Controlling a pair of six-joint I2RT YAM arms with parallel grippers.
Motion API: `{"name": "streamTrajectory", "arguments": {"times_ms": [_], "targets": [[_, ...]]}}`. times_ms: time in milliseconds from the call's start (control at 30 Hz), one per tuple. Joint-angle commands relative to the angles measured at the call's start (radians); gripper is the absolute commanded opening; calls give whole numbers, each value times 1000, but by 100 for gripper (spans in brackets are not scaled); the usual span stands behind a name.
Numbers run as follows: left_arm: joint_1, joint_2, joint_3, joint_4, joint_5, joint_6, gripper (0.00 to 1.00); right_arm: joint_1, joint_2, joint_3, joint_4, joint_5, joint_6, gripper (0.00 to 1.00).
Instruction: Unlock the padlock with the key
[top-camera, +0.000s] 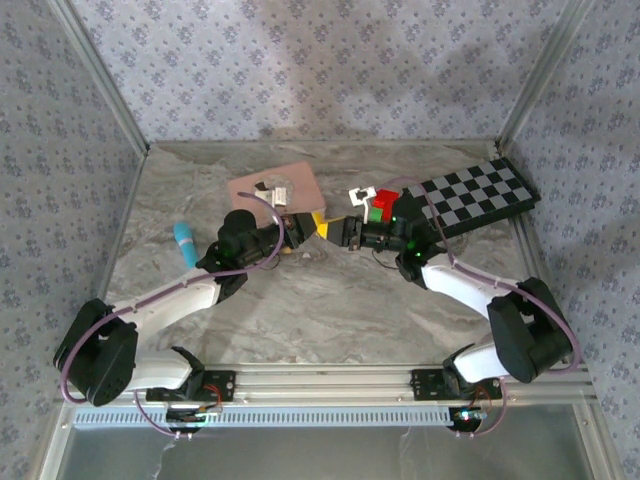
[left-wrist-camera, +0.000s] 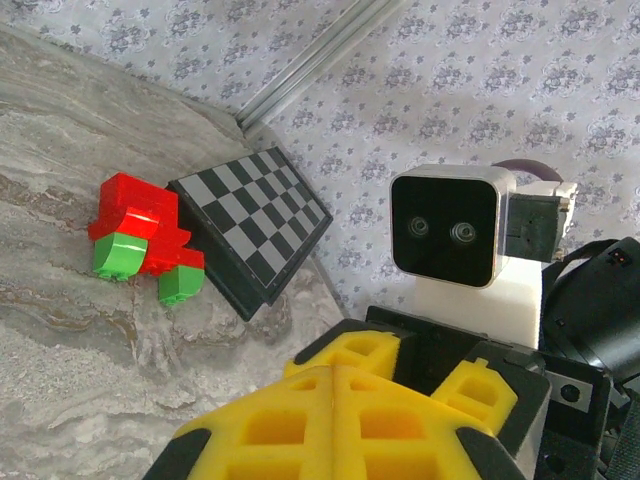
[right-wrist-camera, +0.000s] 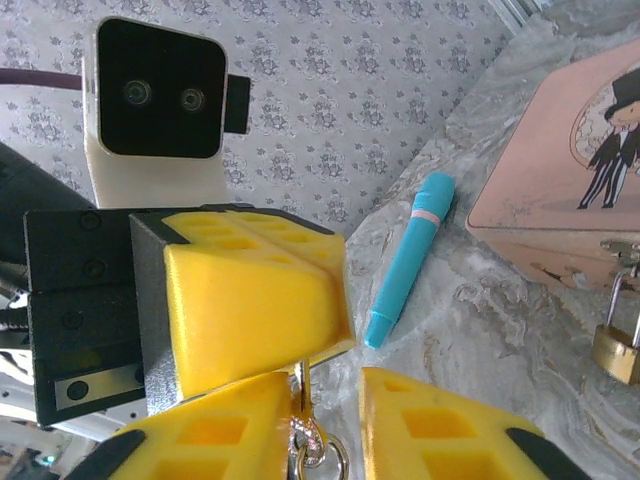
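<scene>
1. The left end effector (left-wrist-camera: 335, 400) has its yellow fingers pressed together. In the right wrist view they pinch the top of a small gold key (right-wrist-camera: 299, 385), whose chain and ring hang below the fingers.
2. The right end effector (right-wrist-camera: 325, 440) faces the left one tip to tip over the middle of the surface (top-camera: 330, 310). Its two yellow fingers stand apart, with the key's chain and ring in the gap between them. The left of the two sits right against the key, though I cannot tell whether it touches it.
3. The padlock (right-wrist-camera: 617, 350) is small and brass-coloured with a silver shackle. It hangs by the shackle from the clasp on the side of the pink box (right-wrist-camera: 560, 190), well apart from the key. Whether the shackle is locked cannot be made out.
4. The pink box lies flat toward the far edge of the surface, just beyond the left end effector, with a drawn figure in a top hat on its lid.
5. A blue pen (right-wrist-camera: 405, 260) lies on the surface toward the left edge, near the box but apart from it.
6. A cluster of red and green blocks (left-wrist-camera: 140, 235) sits just beside a checkerboard (left-wrist-camera: 255, 225), which lies near the far right corner of the surface.
</scene>
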Motion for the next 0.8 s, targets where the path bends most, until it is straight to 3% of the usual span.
{"name": "streamTrajectory", "arguments": {"times_ms": [0,167,500,567,700,733,767], "targets": [[1,-15,-12,53,-16,-18,0,12,15,-7,34,-15,7,31],[1,-28,-18,55,-32,-24,0,15,30,-9,69,-20,27,31],[0,-34,-31,64,-56,-44,0,19,51,-7,122,-41,65,1],[1,-40,-34,51,-71,-51,2,16,49,-9,119,-38,64,0],[4,-90,-35,-48,-149,-68,47,7,9,11,-48,-7,-47,0],[6,-110,-30,-96,-173,-72,57,8,-10,31,-137,15,-105,0],[8,-125,-22,-142,-194,-76,59,15,-30,53,-245,44,-191,0]]}}
